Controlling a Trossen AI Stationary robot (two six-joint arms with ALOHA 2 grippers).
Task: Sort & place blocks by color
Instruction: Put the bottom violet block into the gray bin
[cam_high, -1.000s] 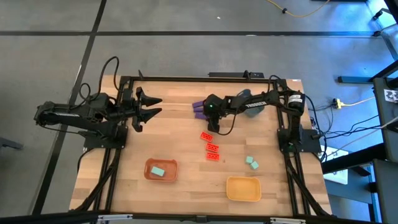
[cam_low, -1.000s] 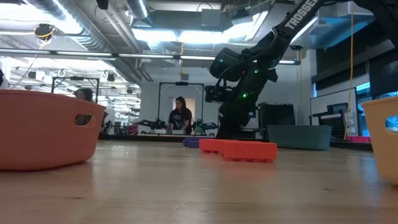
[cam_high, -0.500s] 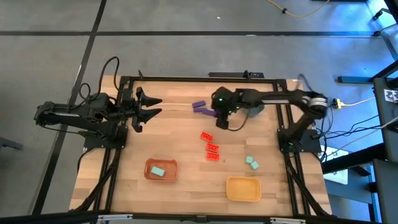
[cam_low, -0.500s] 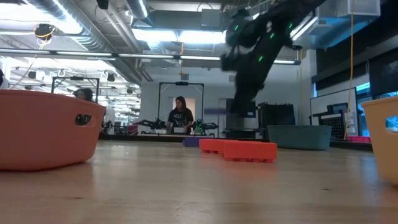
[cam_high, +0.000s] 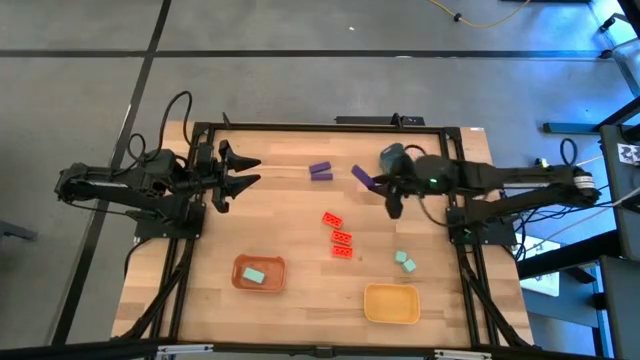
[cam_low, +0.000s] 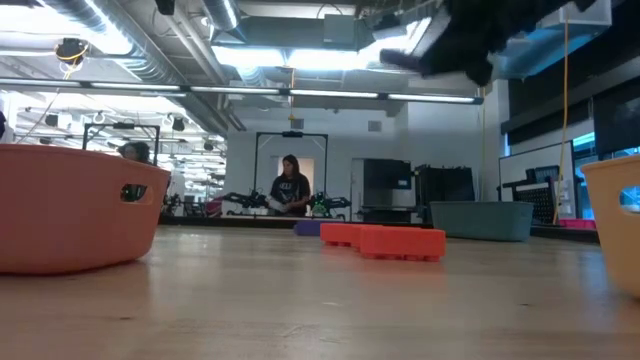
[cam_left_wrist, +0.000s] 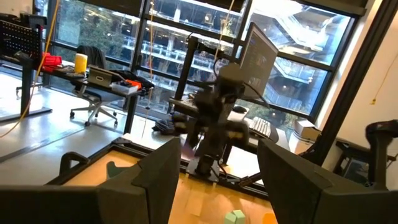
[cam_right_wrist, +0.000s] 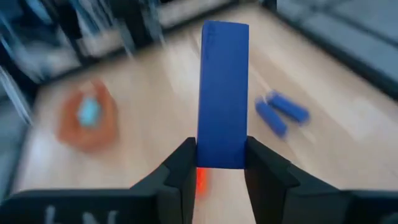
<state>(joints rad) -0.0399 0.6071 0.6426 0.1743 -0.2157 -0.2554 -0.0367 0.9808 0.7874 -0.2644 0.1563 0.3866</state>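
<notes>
Between the fingers of the right gripper (cam_right_wrist: 221, 163) stands a purple bar (cam_right_wrist: 224, 93), clamped at its lower end, its long axis running straight out from the fingertips. From above, that gripper (cam_high: 381, 186) hangs over the far right part of the table (cam_high: 290, 210) with the bar sticking out on its left arm side. Just beyond the bar's free end, farther toward the left arm, two more purple bars lie on the wood. A blue-grey cup (cam_high: 391, 154) sits just behind the gripper, touching or nearly so from above. Nearer the front edge from the gripper lie three red bricks (cam_high: 341, 237) in a slanting row, close together. Past them, two teal cubes (cam_high: 404, 261) rest side by side. Farther forward again is a yellow tray (cam_high: 391, 303) holding nothing, and off toward the left arm an orange tray (cam_high: 259, 273) with the third teal cube (cam_high: 254, 274) in it. My read is that the held bar's drop turns on which container takes purple; the cup is nearest by far. The left gripper (cam_high: 240, 171) waits half open at its own far edge, well apart from every block
</notes>
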